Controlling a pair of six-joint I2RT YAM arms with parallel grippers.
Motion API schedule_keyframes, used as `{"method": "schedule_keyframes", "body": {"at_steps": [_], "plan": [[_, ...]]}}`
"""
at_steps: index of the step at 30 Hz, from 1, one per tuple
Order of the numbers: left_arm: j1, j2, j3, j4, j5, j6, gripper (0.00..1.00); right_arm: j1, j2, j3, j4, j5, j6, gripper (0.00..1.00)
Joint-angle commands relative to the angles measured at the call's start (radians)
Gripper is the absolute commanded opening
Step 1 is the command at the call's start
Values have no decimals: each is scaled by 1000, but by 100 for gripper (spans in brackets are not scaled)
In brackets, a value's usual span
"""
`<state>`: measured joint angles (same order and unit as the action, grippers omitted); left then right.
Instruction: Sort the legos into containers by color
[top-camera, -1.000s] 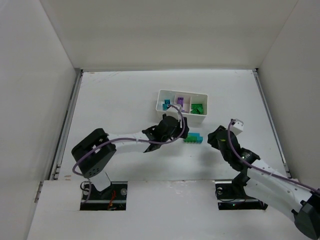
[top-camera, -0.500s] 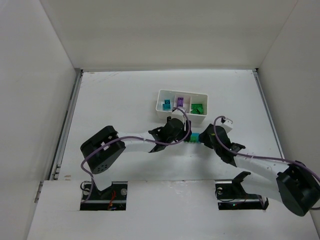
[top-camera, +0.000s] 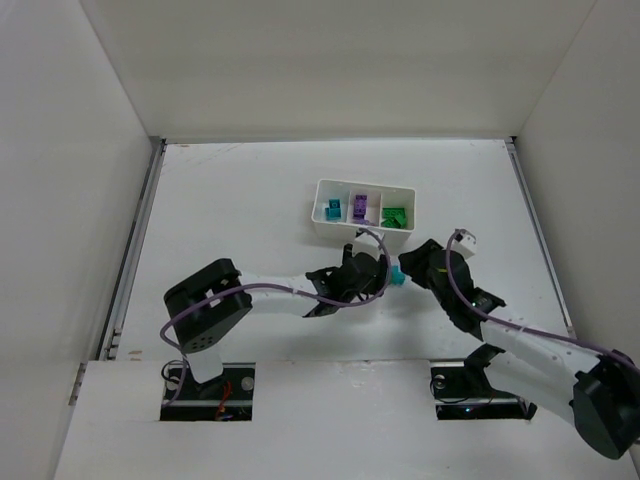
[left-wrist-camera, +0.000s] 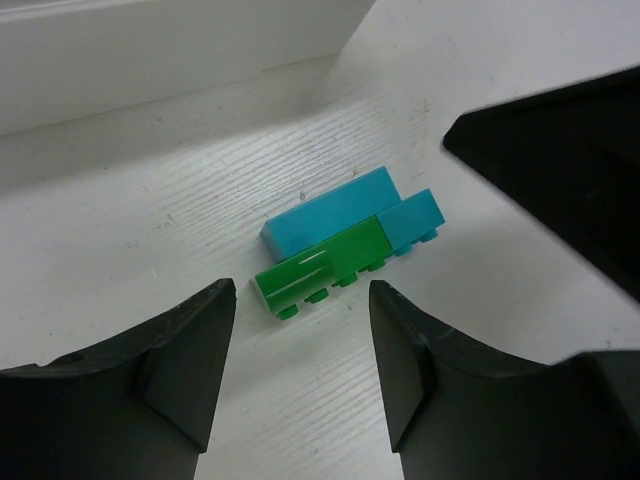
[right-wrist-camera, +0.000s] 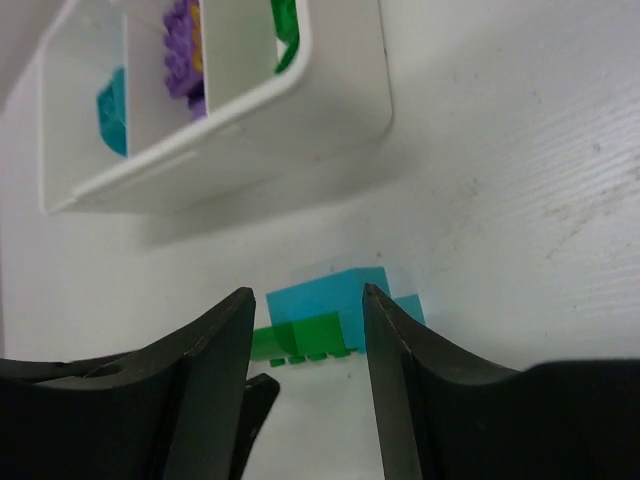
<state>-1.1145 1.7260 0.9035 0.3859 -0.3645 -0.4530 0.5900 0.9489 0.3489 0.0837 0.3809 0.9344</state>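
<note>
A stack of green and teal legos (left-wrist-camera: 345, 240) lies on the table just in front of the white tray (top-camera: 402, 236). In the top view only its teal end (top-camera: 395, 278) shows between the two grippers. My left gripper (top-camera: 374, 274) is open and empty, its fingertips just short of the stack's green brick (left-wrist-camera: 322, 265). My right gripper (top-camera: 414, 268) is open and empty on the stack's other side, with the stack (right-wrist-camera: 335, 315) seen between its fingers. The tray's three compartments hold teal (top-camera: 332, 209), purple (top-camera: 360, 205) and green (top-camera: 394, 215) legos.
The tray's near wall (left-wrist-camera: 150, 50) stands close behind the stack. The right gripper's black body (left-wrist-camera: 560, 170) fills the upper right of the left wrist view. White enclosure walls stand at the left, right and back of the table.
Both arms have closed in on the lego stack. The left gripper slid right and a little nearer; the right gripper swung in from the right. The stack now shows less in the top view.
</note>
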Motion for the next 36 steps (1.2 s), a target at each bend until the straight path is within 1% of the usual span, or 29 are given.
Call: {"method": "schedule_keyframes", "body": {"at_steps": [1, 5, 7, 11, 13, 15, 17, 19, 23, 28, 31, 36], "plan": [[-9, 21, 55, -18, -56, 31, 54, -37, -61, -8, -21, 27, -37, 53], [-3, 53, 75, -19, -79, 24, 55, -40, -49, -17, -15, -10, -46, 53], [-3, 69, 84, -19, -80, 23, 55, -34, -33, -27, 4, -4, -40, 53], [-1, 96, 101, -19, -80, 23, 48, -20, -9, -42, 30, -2, -28, 53], [3, 107, 109, -19, -77, 23, 41, -17, -6, -47, 34, -2, -28, 53], [5, 112, 109, -19, -77, 23, 32, -16, -7, -50, 36, -2, -28, 54], [9, 101, 95, -19, -71, 20, 23, -16, -10, -54, 37, -2, -35, 57], [15, 77, 68, -10, -67, 17, 18, -16, -13, -57, 45, -13, -43, 62], [37, -21, -21, 47, -27, 23, 16, -9, -32, -62, 83, -65, -81, 71], [87, -195, -156, 113, 87, 54, 16, -2, -82, -70, 146, -197, -92, 79], [110, -310, -239, 136, 154, 85, 16, 6, -111, -68, 183, -287, -97, 82], [104, -517, -348, 160, 268, 157, 17, 8, -124, -31, 237, -489, -98, 83]]}}
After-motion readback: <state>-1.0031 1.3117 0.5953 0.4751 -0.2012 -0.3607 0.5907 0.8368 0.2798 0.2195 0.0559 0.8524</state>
